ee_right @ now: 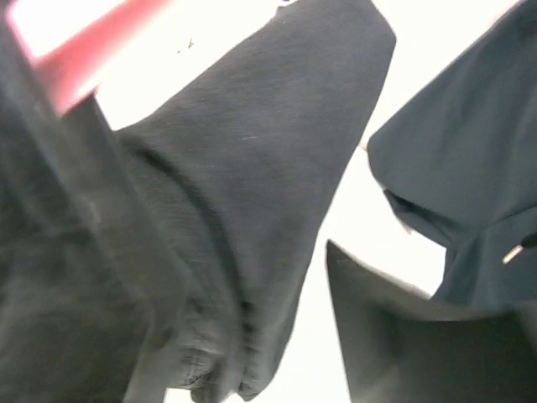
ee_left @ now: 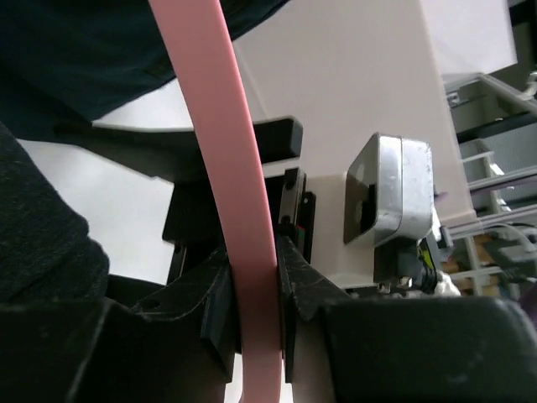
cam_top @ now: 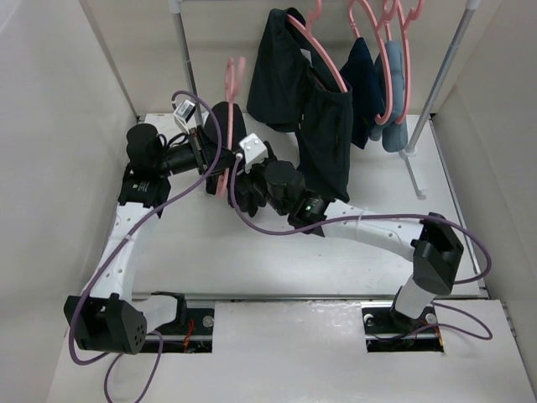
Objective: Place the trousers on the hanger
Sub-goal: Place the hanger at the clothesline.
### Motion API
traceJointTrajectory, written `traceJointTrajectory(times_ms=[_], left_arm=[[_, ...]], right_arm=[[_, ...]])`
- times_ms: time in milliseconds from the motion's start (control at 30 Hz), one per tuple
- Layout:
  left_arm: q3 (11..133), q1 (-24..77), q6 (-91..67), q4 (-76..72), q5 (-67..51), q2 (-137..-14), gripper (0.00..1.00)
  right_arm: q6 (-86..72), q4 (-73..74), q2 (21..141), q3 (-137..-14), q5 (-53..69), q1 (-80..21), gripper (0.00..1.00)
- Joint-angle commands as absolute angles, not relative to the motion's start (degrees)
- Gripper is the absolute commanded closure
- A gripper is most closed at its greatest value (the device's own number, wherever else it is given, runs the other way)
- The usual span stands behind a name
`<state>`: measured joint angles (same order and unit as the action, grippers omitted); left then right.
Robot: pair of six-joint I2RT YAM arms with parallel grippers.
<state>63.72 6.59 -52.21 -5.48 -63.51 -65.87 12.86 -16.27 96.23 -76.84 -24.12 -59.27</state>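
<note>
Smooth pink plastic hanger [ee_left: 243,210], slight sheen. Black woven-cloth trousers [ee_right: 252,168], matt, faintly faded. White matt table [cam_top: 336,269].

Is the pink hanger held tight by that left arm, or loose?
Held. In the left wrist view, the left tool is shut on the hanger; its black fingers press the pink bar from both sides.
</note>
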Motion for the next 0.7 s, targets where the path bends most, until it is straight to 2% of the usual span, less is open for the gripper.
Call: traceJointTrajectory(times_ms=[0, 100, 233, 433, 667], left_arm=[[62.4, 8.1, -60.7, -20.9, -71.8, -62.4, 1.00], [61.9, 5.9, -70.5, -35.4, -71.8, -64.9, 1.00], [65.3, 5.9, -78.0, -44.6, -70.5, -68.6, 1.00], [75.1, 4.8, -88.0, -57.7, -68.7, -76.5, 1.00], [92.4, 4.8, -83.9, -54.2, -67.1, -87.6, 1.00]], right_arm=[[12.8, -23.1, 93.2, -78.7, -23.1, -58.4, 0.25], [12.3, -21.7, 87.9, -75.4, -25.4, -58.4, 0.18], [11.7, -17.6, 80.7, -71.0, -26.8, -58.4, 0.13], [11.7, -11.0, 71.6, -67.8, -28.6, -58.4, 0.12], [11.7, -9.1, 65.1, -63.5, -33.0, -58.4, 0.12]])
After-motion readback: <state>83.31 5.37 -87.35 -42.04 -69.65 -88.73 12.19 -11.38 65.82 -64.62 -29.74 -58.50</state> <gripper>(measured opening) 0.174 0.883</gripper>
